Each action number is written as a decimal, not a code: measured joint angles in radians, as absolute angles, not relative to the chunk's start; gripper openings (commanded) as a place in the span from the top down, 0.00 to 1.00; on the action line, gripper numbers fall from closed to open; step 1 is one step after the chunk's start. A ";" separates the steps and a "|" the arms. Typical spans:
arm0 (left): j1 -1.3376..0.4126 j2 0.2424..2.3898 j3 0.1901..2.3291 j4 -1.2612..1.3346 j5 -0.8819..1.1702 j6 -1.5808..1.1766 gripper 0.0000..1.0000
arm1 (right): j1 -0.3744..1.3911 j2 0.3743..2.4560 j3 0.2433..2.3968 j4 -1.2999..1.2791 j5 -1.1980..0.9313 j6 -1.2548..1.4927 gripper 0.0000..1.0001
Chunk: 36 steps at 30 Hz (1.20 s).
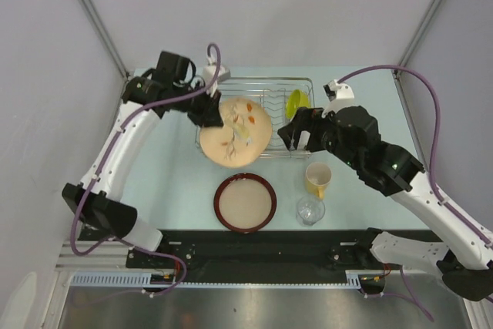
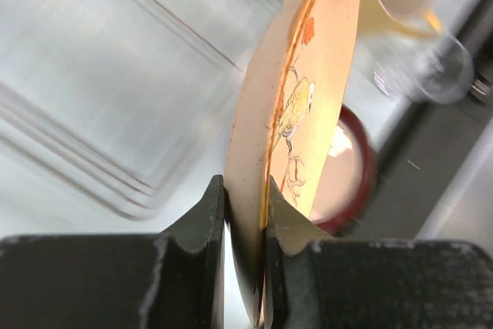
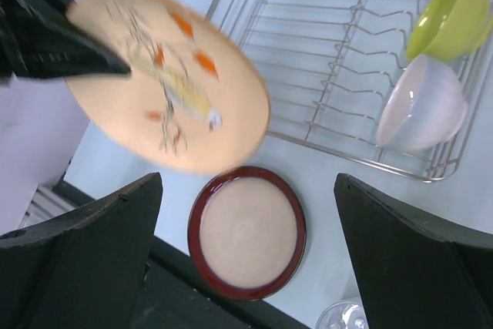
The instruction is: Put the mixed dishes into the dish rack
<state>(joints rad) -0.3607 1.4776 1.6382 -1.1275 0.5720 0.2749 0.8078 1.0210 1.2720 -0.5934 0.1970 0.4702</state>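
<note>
Two fingers of the left gripper (image 2: 245, 186) are clamped on the rim of the leaf plate (image 1: 235, 132), which is tilted at centre frame over the rack's (image 1: 273, 96) left part. The right gripper (image 3: 248, 182) gapes wide, empty, just right of it. A green bowl (image 1: 296, 103) and a white bowl (image 3: 422, 105) sit at the rack's right end. Lower centre, on the table (image 1: 177, 175), stand a red-rimmed plate (image 1: 245, 203), a mug (image 1: 317, 179) and a glass (image 1: 310, 210).

I see tan plate (image 1: 235, 132): orange-red leaves, thin dark twigs, yellowish bird. Second plate (image 1: 245, 203): tan face, dark-red rim. On my right wrist feed, lime-green bowl (image 3: 451, 15) and white bowl (image 3: 422, 103). Mug (image 1: 317, 178) yellow outside, paler inside; glass (image 1: 310, 209) clear. Rack (image 1: 266, 79) silver wire. Table (image 1: 169, 182) pale blue-green. Arm cables (image 1: 434, 132) purple. Left arm (image 1: 115, 156) white with black joints.
</note>
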 measured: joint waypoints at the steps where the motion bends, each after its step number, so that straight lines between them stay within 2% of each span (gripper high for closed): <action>1: -0.362 1.515 1.748 -1.124 0.540 0.300 1.00 | 0.807 1.009 1.270 -0.586 0.216 0.470 0.00; 5: -0.373 1.608 1.967 -1.068 0.410 0.392 1.00 | 0.797 0.971 1.242 -0.566 0.270 0.471 0.00; 8: -0.403 1.678 2.046 -1.006 0.310 0.467 1.00 | 0.771 0.928 1.212 -0.560 0.302 0.471 0.00; 13: -0.486 1.803 2.049 -0.849 0.187 0.603 1.00 | 0.701 0.851 1.185 -0.546 0.329 0.466 0.00; 21: -0.517 1.902 1.948 -0.565 0.168 0.806 1.00 | 0.542 0.805 1.114 -0.540 0.273 0.454 0.00; 30: -0.524 2.032 2.005 -0.464 0.169 0.932 1.00 | 0.332 0.820 1.036 -0.511 0.080 0.467 0.00; 36: -0.537 2.062 2.009 -0.459 0.176 0.953 1.00 | 0.276 0.842 1.014 -0.485 -0.011 0.470 0.00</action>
<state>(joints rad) -0.5365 2.0624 2.0090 -0.4587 0.1757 0.9535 0.2760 0.8421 1.0142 -0.4854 -0.0109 0.4702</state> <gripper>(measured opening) 0.200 0.995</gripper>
